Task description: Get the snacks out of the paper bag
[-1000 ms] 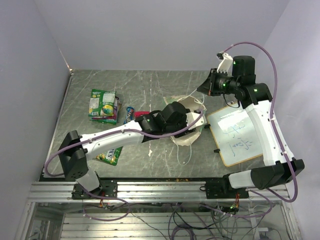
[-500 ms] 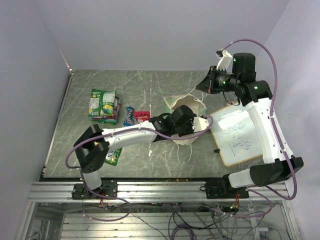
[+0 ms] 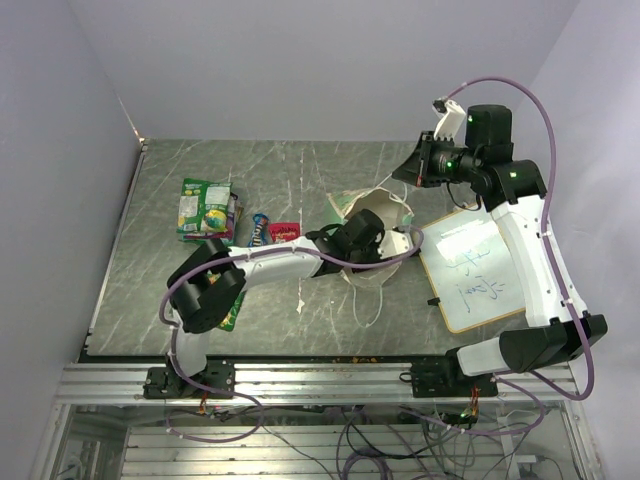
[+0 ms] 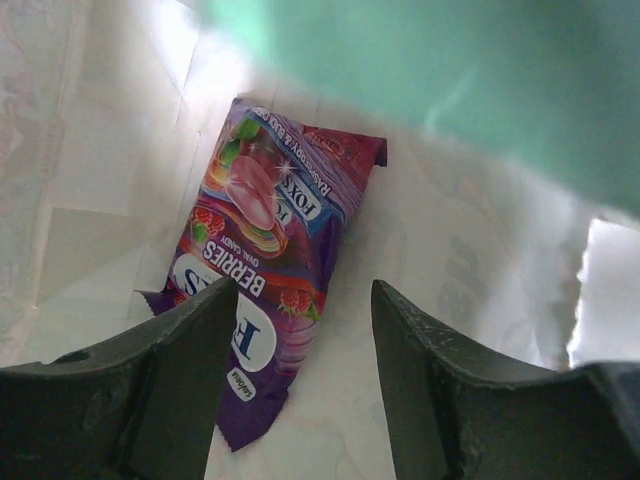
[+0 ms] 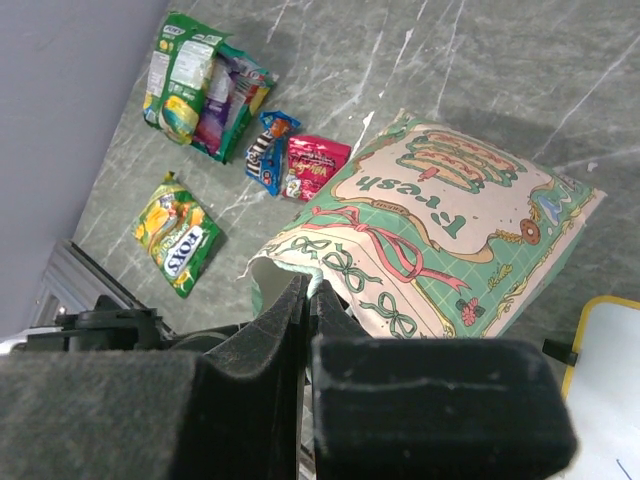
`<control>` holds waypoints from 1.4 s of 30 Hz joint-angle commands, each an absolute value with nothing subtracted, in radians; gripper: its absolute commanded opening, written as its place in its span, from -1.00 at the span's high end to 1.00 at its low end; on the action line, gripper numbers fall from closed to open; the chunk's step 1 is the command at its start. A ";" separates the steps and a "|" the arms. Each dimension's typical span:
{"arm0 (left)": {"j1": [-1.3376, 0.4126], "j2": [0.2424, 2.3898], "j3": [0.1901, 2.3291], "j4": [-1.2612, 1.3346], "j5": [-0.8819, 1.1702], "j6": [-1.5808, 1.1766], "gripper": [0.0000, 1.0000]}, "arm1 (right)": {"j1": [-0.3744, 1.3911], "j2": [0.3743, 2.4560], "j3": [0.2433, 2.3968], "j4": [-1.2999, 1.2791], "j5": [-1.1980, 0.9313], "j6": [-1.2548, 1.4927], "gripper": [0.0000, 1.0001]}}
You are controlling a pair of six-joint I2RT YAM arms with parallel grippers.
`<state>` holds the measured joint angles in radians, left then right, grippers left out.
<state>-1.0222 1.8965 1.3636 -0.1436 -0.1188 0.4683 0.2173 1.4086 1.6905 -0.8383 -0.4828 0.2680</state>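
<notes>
The paper bag (image 3: 372, 207) lies on its side mid-table, its printed face (image 5: 440, 220) up. My right gripper (image 5: 318, 285) is shut on a string handle at the bag's mouth and holds it up, seen high at the right (image 3: 412, 172) in the top view. My left gripper (image 4: 303, 290) is inside the bag, jaws open and holding nothing. A purple-pink candy bag (image 4: 265, 260) lies flat on the bag's floor, just ahead of the left finger (image 4: 190, 380). Outside lie the green bags (image 3: 205, 208), a blue bar (image 3: 258, 232), a red packet (image 3: 285, 231) and a green candy bag (image 5: 180, 235).
A wood-framed whiteboard (image 3: 470, 270) lies right of the bag, under the right arm. My left arm's forearm (image 3: 280, 262) stretches across the table's middle, partly covering the green candy bag. The bag's other string handle (image 3: 372, 305) trails toward the front edge.
My left arm has reached farther into the bag, its elbow folding back toward the base, and its jaws have widened. The right gripper keeps its hold on the string handle, almost unmoved.
</notes>
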 commanded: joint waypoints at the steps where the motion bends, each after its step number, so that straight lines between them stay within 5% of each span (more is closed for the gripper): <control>1: -1.022 1.940 1.360 -0.087 -0.158 0.480 -0.37 | 0.211 1.418 1.743 -0.840 -0.491 0.253 1.00; 10: -1.020 2.039 1.380 -0.013 -0.303 0.505 -0.50 | 0.211 1.409 1.731 -0.818 -0.512 0.275 1.00; 14: -1.004 2.101 1.419 0.000 -0.393 0.510 -0.28 | 0.210 1.402 1.736 -0.824 -0.514 0.277 1.00; 18: -0.990 2.103 1.449 -0.025 -0.390 0.521 0.32 | 0.211 1.407 1.755 -0.839 -0.512 0.268 1.00; 23: -0.989 2.026 1.451 -0.051 -0.344 0.475 0.61 | 0.211 1.401 1.728 -0.806 -0.517 0.281 1.00; 30: -0.991 1.893 1.421 -0.095 -0.312 0.401 0.86 | 0.211 1.405 1.715 -0.768 -0.523 0.290 1.00; 42: -1.001 1.717 1.376 -0.141 -0.259 0.326 0.86 | 0.210 1.412 1.685 -0.741 -0.529 0.283 1.00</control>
